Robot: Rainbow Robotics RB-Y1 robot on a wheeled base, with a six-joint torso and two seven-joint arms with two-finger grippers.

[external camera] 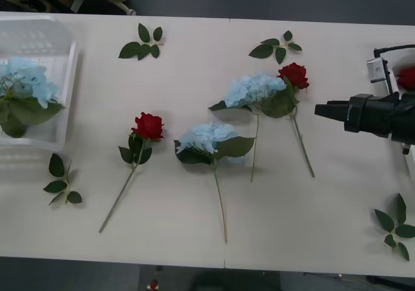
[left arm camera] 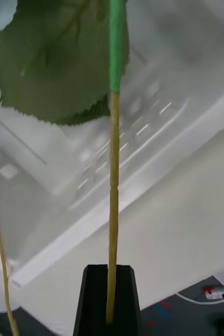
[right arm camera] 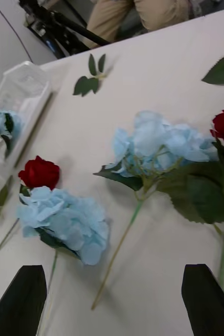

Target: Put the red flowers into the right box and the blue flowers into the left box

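Your left gripper [left arm camera: 110, 307] pinches a blue hydrangea's stem [left arm camera: 113, 173] over the translucent left box [left arm camera: 91, 173]; lower it fully inside before letting go. Your right gripper [right arm camera: 112, 299], fingers spread, hovers at the table's right, facing the nearest red rose [external camera: 295, 74].
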